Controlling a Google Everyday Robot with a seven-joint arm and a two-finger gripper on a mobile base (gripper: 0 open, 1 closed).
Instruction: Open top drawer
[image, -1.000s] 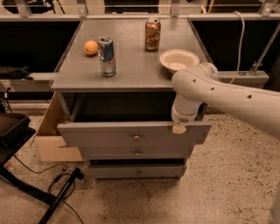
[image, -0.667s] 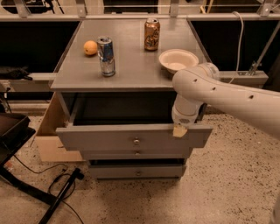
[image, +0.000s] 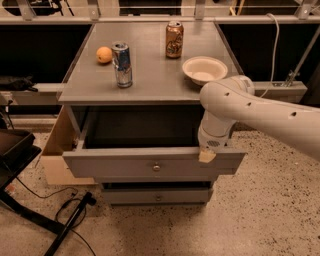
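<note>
The top drawer (image: 120, 166) is a wide grey drawer with a small round metal knob (image: 156, 167) at its centre. It stands pulled out from the cabinet, and its deep dark inside (image: 142, 127) shows. My gripper (image: 207, 156) hangs from the white arm (image: 260, 112) that comes in from the right. It sits at the top edge of the drawer front, right of the knob. A narrower grey drawer front (image: 157, 196) lies shut below.
On the grey cabinet top (image: 150, 80) stand an orange (image: 104, 54), a silver-blue can (image: 122, 64), a brown can (image: 174, 39) and a white bowl (image: 204, 69). A cardboard box (image: 52, 145) leans at the left. A black stand (image: 17, 150) and cables (image: 70, 210) lie on the floor at the left.
The top drawer has slid further out toward the camera, and my gripper has moved forward with its front edge.
</note>
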